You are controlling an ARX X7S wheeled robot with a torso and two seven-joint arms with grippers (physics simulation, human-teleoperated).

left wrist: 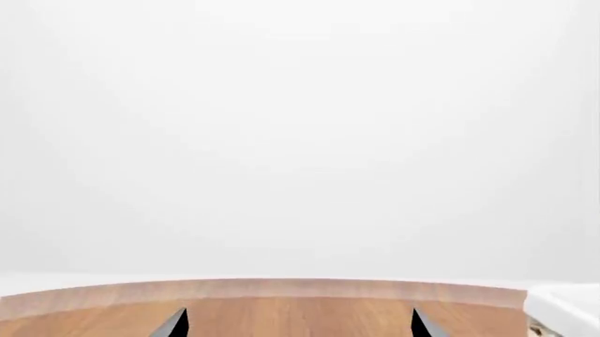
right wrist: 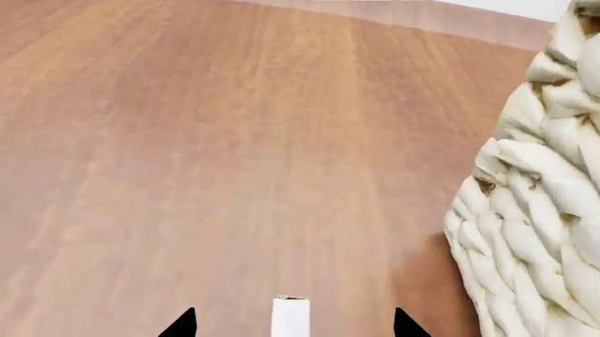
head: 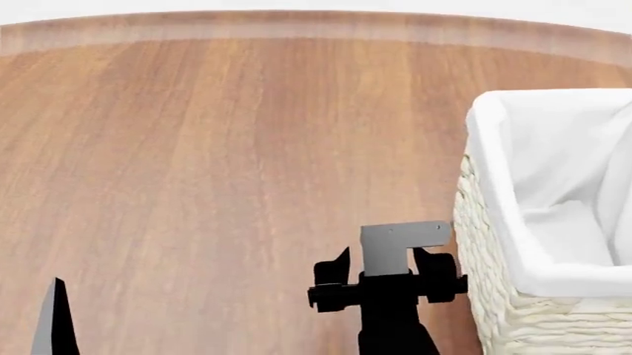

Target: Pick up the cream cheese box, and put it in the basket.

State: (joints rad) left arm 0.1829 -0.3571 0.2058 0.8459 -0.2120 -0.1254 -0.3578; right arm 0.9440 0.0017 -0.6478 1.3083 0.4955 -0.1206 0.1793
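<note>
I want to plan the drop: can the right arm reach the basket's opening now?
Probably yes. The right tool is close beside the basket, with only bare table between, and the lined top is open. It likely must rise over the rim first.

Black right gripper [head: 380,260] with two short pointed fingers, dark triangular tips [right wrist: 180,324] at the wrist view's edge. Behind it, a black crossbar with rounded knobs at 3 and 9 o'clock, on a black arm [head: 392,329] narrowing toward the wrist. Left gripper [left wrist: 295,324] likewise black, one sharp, grey-edged finger [head: 55,322] in the head view.
</note>
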